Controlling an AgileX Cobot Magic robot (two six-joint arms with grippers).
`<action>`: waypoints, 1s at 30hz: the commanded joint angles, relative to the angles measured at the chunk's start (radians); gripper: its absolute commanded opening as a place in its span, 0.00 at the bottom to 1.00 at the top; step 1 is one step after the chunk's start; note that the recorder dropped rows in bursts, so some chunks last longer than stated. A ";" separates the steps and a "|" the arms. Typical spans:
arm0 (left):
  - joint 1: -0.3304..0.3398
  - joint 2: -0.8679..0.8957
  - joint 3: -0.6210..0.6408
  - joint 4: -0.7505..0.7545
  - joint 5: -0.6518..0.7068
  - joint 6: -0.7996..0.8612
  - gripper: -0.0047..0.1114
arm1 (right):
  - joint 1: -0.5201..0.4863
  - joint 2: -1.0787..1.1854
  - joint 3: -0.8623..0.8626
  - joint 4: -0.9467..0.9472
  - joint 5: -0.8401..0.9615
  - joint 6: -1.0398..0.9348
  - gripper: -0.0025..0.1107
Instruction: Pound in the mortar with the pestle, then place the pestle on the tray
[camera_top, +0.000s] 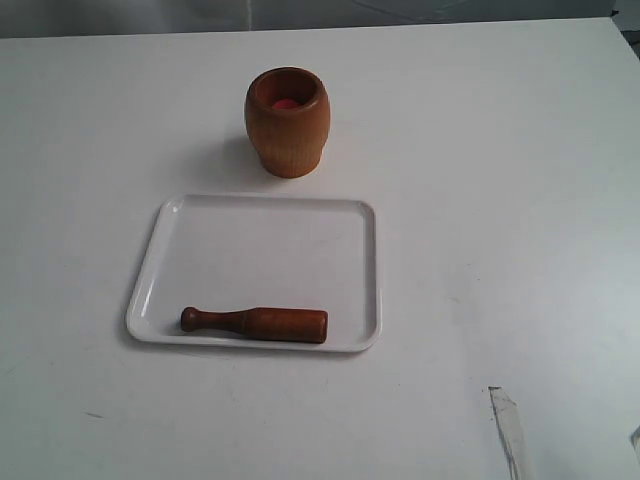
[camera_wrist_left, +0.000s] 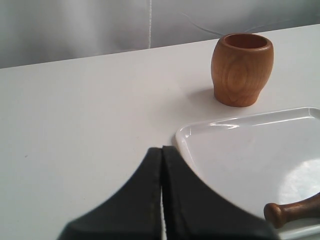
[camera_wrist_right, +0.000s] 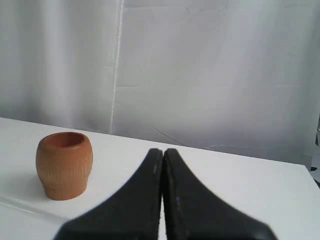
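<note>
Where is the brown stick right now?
In the exterior view the pestle lies flat inside the tray, along the edge farthest from the mortar, knob pointing left.

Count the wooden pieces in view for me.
2. The mortar stands upright on the table, outside the tray; the pestle lies on its side inside the tray, along the rim farthest from the mortar. None looks hidden.

Mortar (camera_top: 287, 122): light wood, clear grain, smooth satin finish. Pestle (camera_top: 255, 323): darker turned wood, slight gloss. Tray (camera_top: 270, 240): white plastic, glossy, reflective. Table (camera_top: 500, 220): white, matt, smooth. Left gripper (camera_wrist_left: 162, 150), right gripper (camera_wrist_right: 163, 151): black, matt. Backdrop (camera_wrist_right: 200, 75): white cloth, creased.
</note>
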 joint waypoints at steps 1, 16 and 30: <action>-0.008 -0.001 0.001 -0.007 -0.003 -0.008 0.04 | -0.009 -0.005 0.005 0.112 0.024 -0.010 0.02; -0.008 -0.001 0.001 -0.007 -0.003 -0.008 0.04 | -0.009 -0.005 -0.001 0.072 0.052 -0.021 0.02; -0.008 -0.001 0.001 -0.007 -0.003 -0.008 0.04 | -0.009 -0.005 -0.001 0.048 0.068 -0.114 0.02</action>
